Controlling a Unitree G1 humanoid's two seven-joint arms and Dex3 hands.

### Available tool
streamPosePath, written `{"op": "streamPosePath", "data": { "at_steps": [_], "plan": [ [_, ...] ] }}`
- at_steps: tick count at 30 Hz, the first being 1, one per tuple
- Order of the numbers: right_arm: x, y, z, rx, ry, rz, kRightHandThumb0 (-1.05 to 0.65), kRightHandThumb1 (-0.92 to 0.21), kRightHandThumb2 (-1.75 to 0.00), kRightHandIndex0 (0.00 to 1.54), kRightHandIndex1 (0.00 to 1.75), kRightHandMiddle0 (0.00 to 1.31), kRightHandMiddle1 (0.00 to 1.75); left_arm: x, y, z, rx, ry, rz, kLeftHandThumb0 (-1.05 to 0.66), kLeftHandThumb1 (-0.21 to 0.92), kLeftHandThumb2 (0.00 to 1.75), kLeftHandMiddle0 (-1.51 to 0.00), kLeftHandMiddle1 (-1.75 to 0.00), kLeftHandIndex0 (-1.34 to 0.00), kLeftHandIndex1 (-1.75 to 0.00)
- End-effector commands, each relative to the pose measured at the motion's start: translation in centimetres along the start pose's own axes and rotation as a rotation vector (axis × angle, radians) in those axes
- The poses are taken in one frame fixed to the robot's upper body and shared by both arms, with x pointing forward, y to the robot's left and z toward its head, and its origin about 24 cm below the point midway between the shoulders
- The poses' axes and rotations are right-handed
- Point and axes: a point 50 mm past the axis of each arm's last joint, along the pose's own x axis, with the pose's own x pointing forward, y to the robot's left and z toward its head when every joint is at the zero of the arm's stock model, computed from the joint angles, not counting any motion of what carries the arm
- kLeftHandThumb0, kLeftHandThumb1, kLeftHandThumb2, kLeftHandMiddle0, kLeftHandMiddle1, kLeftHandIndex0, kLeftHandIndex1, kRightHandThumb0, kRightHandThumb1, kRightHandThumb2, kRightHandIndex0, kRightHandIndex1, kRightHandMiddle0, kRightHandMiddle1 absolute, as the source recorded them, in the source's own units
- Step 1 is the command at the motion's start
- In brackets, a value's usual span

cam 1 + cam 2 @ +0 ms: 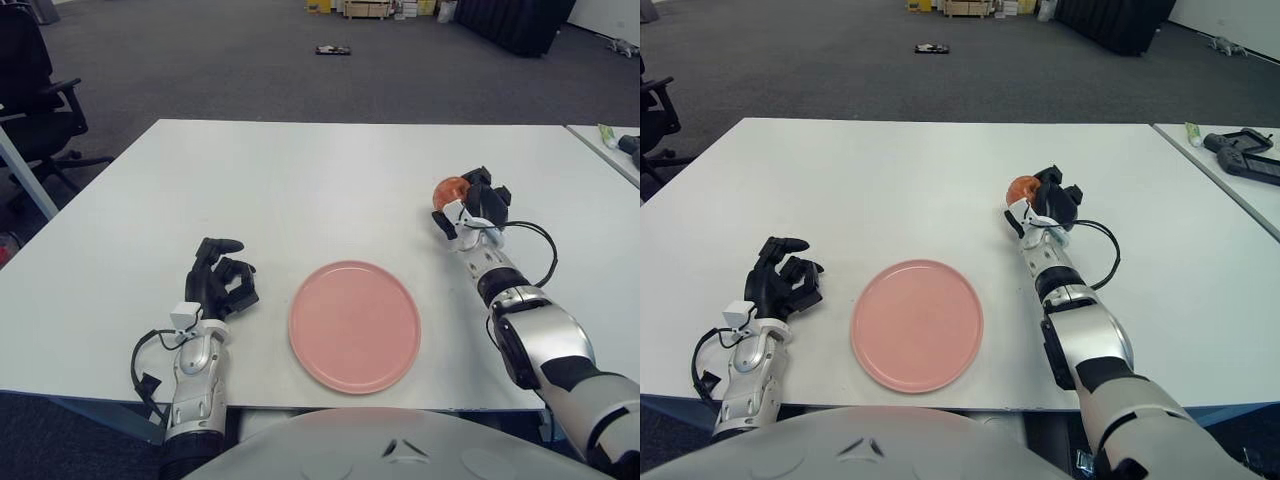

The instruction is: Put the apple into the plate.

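Right of plate (355, 325): apple (450, 189) w/ right hand (472, 208)

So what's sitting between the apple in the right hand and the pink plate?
Nothing: in both eye views only bare white table separates the apple, held in the right hand, from the plate.

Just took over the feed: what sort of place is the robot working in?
Probably an open office or lab: a white table on grey carpet, a black office chair to the left, boxes stacked by the far wall.
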Motion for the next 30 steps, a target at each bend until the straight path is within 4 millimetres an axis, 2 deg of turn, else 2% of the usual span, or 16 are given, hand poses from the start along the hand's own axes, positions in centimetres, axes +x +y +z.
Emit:
{"op": "streamPosePath", "data": {
  "at_steps": [1, 9, 17, 25, 30],
  "plan": [
    [0.2, -1.3, 1.6, 0.051, -0.087, -0.068, -0.01, -0.03, -1.63, 0.85, 1.69, 0.59, 1.75, 0.1, 0.0, -0.3, 0.008, 0.023, -0.002, -0.01, 0.30, 1.36, -0.62, -1.75, -0.40, -1.75],
    [-2.3, -2.6, 5.1, 0.152, -0.218, -0.094, -0.01, 0.04, -1.73, 0.88, 1.74, 0.65, 1.75, 0.1, -0.1, -0.3, 0.020, 0.023, -0.002, -0.01, 0.29, 1.37, -0.62, -1.75, -0.40, -1.75],
    [-3.8, -4.1, 5.6, 0.218, -0.307, -0.009, -0.01, 0.05, -1.75, 0.89, 1.75, 0.66, 1.75, 0.2, -0.1, -0.4, 0.023, 0.030, 0.000, -0.01, 0.25, 1.41, -0.65, -1.75, -0.43, -1.75],
    [-7.2, -4.8, 7.2, 0.284, -0.456, 0.145, -0.01, 0.04, -1.73, 0.88, 1.75, 0.65, 1.75, 0.2, -0.2, -0.4, 0.002, 0.026, -0.001, -0.01, 0.21, 1.46, -0.68, -1.75, -0.46, -1.75],
    [-8.6, -4.8, 8.0, 0.293, -0.532, 0.229, -0.01, 0.05, -1.74, 0.89, 1.75, 0.66, 1.75, 0.3, -0.3, -0.4, 0.005, 0.028, 0.002, -0.01, 0.24, 1.43, -0.67, -1.75, -0.44, -1.75]
  ]
}}
